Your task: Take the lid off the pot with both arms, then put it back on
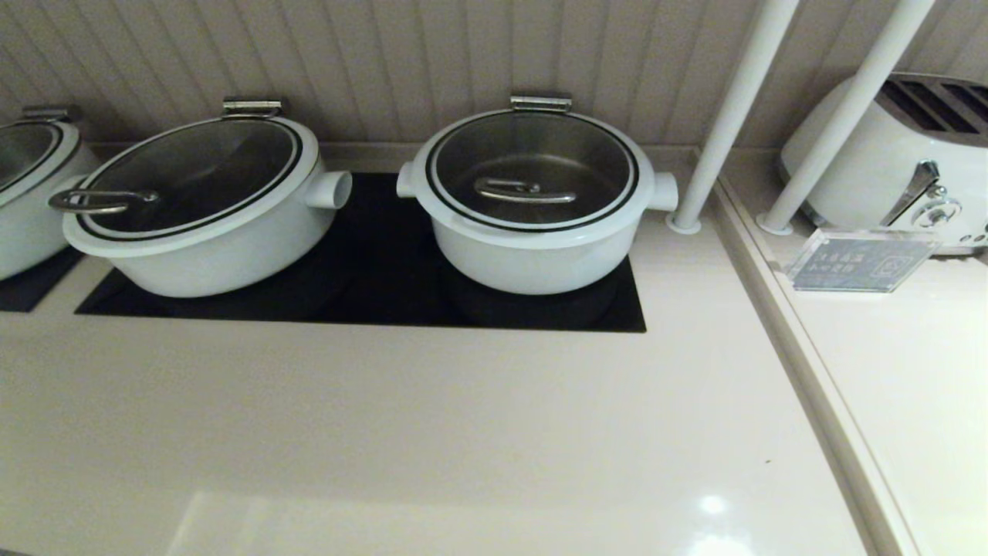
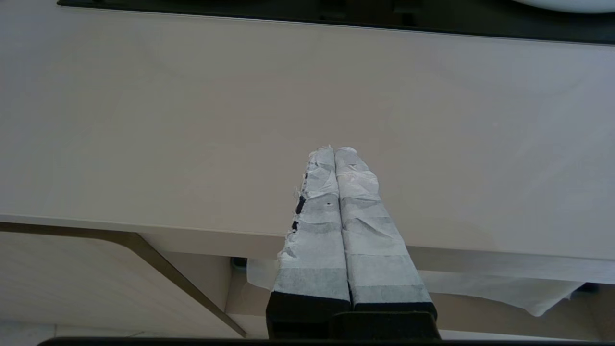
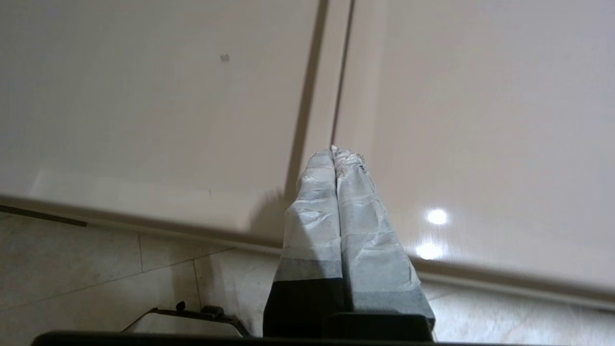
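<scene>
Glass lid [image 1: 532,171] sits closed on white pot [image 1: 536,202], pot on black hob [image 1: 370,286]. Left pincer [image 2: 335,153] clenched over table [image 2: 192,120] edge; right pincer [image 3: 334,153] clenched likewise.

Right gripper [image 3: 335,153]: my taped fingers pressed together, hanging over the counter edge.
Counter [image 3: 144,105]: pale, glossy, with a seam [image 3: 312,96] running beyond my fingertips.

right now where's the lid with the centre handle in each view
Head view: the lid sits closed on the pot, centre right, on the black cooktop.
Left wrist view: not in it.
Right wrist view: not in it.
Shared landmark: the beige counter.
</scene>
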